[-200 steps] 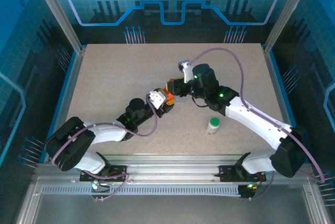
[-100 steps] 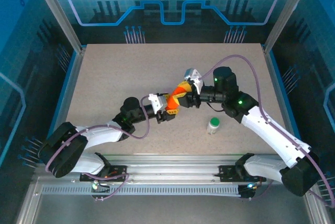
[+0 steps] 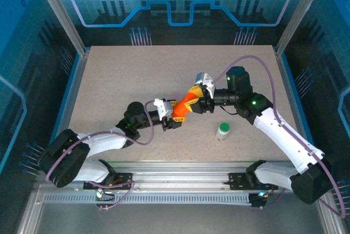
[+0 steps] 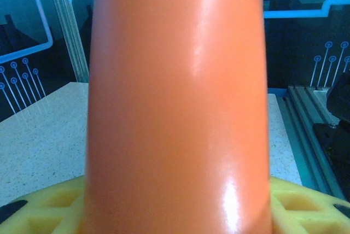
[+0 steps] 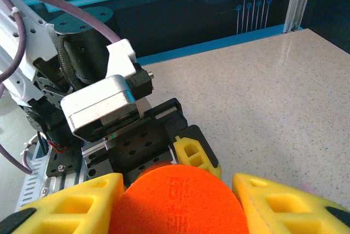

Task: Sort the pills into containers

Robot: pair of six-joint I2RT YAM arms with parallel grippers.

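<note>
An orange pill bottle (image 3: 185, 104) hangs tilted above the middle of the table, held from both ends. My left gripper (image 3: 174, 115) is shut on its lower end; in the left wrist view the bottle (image 4: 175, 103) stands between the yellow fingers (image 4: 44, 206). My right gripper (image 3: 193, 99) is shut on the upper end, whose round orange face (image 5: 178, 201) sits between that gripper's yellow fingers (image 5: 71, 204). The left gripper's finger (image 5: 194, 154) shows just behind it. The pills and the containers are hidden or out of view.
A small clear bottle with a green cap (image 3: 222, 130) stands upright on the speckled table (image 3: 120, 75), to the right of and nearer than the grippers. Metal frame posts (image 3: 60, 10) and a rail (image 3: 180, 168) border the table.
The right arm has shifted slightly to the right and its gripper has turned sideways onto the orange bottle's upper end. The left gripper has shifted slightly toward the near edge, still holding the bottle.
</note>
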